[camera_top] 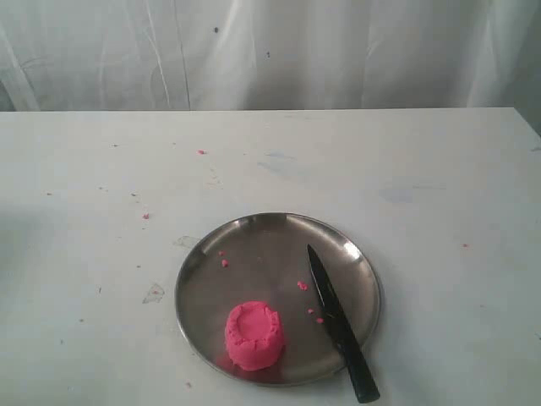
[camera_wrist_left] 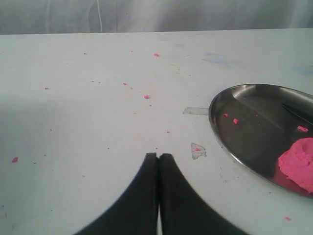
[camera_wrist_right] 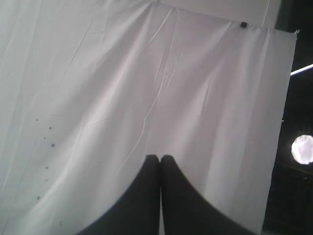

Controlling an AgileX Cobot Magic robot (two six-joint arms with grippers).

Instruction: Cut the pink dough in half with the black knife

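The pink dough [camera_top: 253,335] is one round lump with a dimpled top, standing at the near left of the steel plate [camera_top: 254,245]. Along the plate's right side lies the black knife [camera_top: 340,324], its tip pointing to the far side and its handle reaching over the near rim. Neither arm shows in the exterior view. My left gripper [camera_wrist_left: 159,155] is shut and empty, low over the table to the left of the plate [camera_wrist_left: 244,152], with the dough [camera_wrist_left: 299,163] at that view's edge. My right gripper [camera_wrist_right: 160,157] is shut and empty, facing the white curtain [camera_wrist_right: 122,88].
Tiny pink crumbs [camera_top: 303,286] dot the plate and the white table [camera_top: 101,220]. A small scrap of clear tape [camera_wrist_left: 198,151] lies on the table left of the plate. A white curtain [camera_top: 270,51] hangs behind the table's far edge.
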